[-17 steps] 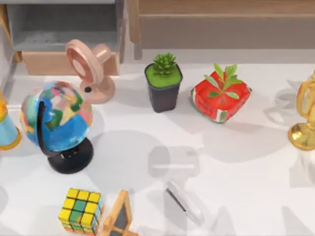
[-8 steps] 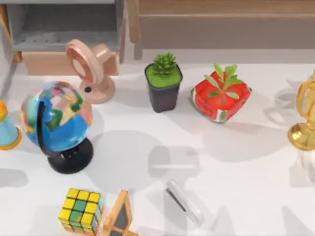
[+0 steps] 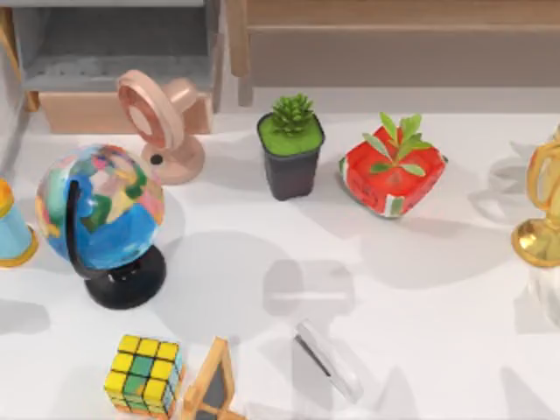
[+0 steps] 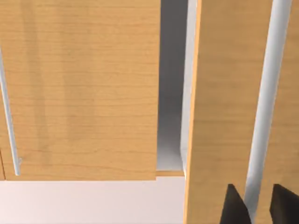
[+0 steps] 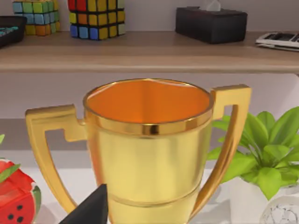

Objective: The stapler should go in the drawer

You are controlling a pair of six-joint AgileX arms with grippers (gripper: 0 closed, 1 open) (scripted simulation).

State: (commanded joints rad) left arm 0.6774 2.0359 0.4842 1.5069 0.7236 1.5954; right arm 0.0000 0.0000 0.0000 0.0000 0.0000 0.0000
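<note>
Near the front edge of the table (image 3: 455, 315), about midway along it, the stapler (image 3: 329, 360) lies flat and diagonal, its black strip on the side toward the left. Just to its left stands the small wooden-framed chalkboard (image 3: 210, 385), then the puzzle cube (image 3: 143, 374). The drawer (image 3: 114, 61) sits at the back left corner, pulled open, grey floor showing, tan front facing the table. Pink desk fan (image 3: 162, 122) stands directly before the drawer front; globe (image 3: 101, 219) sits nearer the left edge. Potted succulent (image 3: 291, 144) and red watermelon-pattern planter (image 3: 392, 171) occupy the middle back. Gold trophy (image 3: 542, 210) stands at the right edge.

Left gripper (image 4: 254, 205): two dark fingertips, a narrow gap between them, flanking a pale vertical rail on a wooden cabinet front (image 4: 79, 88); contact cannot be told.

Right gripper (image 5: 91, 210): one dark fingertip close before the trophy; its state cannot be told.
</note>
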